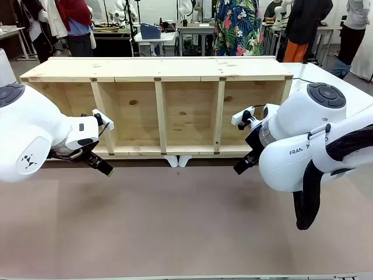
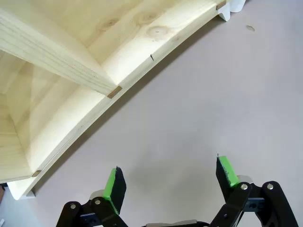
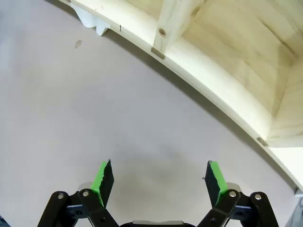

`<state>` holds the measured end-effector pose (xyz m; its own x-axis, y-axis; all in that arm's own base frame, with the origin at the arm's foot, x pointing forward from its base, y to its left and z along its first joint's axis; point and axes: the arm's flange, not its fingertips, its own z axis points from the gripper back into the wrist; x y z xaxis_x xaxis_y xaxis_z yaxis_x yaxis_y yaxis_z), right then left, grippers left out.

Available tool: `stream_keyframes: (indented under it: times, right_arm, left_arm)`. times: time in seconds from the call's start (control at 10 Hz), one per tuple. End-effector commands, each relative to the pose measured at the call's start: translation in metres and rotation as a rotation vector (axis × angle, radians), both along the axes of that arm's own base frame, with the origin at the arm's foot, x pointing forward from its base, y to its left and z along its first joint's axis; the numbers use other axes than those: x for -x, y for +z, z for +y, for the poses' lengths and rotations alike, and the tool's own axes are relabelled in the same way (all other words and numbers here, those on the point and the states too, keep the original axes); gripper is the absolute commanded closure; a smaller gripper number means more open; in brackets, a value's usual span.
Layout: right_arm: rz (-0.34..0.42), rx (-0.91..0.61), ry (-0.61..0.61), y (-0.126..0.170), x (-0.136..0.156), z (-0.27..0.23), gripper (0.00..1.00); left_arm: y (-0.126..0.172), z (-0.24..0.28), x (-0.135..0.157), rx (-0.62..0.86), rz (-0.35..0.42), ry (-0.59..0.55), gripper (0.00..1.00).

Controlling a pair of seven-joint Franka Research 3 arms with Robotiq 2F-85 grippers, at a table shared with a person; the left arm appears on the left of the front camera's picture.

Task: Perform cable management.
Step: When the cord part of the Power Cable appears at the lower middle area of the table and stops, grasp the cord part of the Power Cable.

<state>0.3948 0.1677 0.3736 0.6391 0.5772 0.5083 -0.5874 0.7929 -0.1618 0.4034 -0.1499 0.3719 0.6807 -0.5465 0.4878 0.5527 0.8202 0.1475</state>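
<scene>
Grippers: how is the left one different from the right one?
The left gripper hangs by the wooden shelf's left end, the right gripper by its right end. The left gripper slants in from the left, the right gripper from the right. Both are open, empty, with green pads, above the table.

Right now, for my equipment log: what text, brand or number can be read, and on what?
"FRAN": on the right arm, front view; the rest of the word is hidden.
Dark emblem, no letters: on the left arm.
No print to read: on the wooden shelf.
</scene>
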Motion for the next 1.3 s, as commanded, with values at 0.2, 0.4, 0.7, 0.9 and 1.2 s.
stream_keyframes:
  times: [0.2, 0.4, 0.7, 0.9, 1.2]
  right_arm:
    - [0.000, 0.000, 0.000, 0.000, 0.000, 0.000, 0.00]
    - [0.000, 0.000, 0.000, 0.000, 0.000, 0.000, 0.00]
    - [0.000, 0.000, 0.000, 0.000, 0.000, 0.000, 0.00]
    - [0.000, 0.000, 0.000, 0.000, 0.000, 0.000, 0.00]
    - [0.009, 0.010, -0.016, 0.011, 0.015, -0.004, 0.00]
  left_arm:
    - [0.000, 0.000, 0.000, 0.000, 0.000, 0.000, 0.00]
    - [0.000, 0.000, 0.000, 0.000, 0.000, 0.000, 0.00]
    - [0.000, 0.000, 0.000, 0.000, 0.000, 0.000, 0.00]
    - [0.000, 0.000, 0.000, 0.000, 0.000, 0.000, 0.00]
    - [0.010, 0.001, 0.005, -0.034, 0.019, 0.022, 0.00]
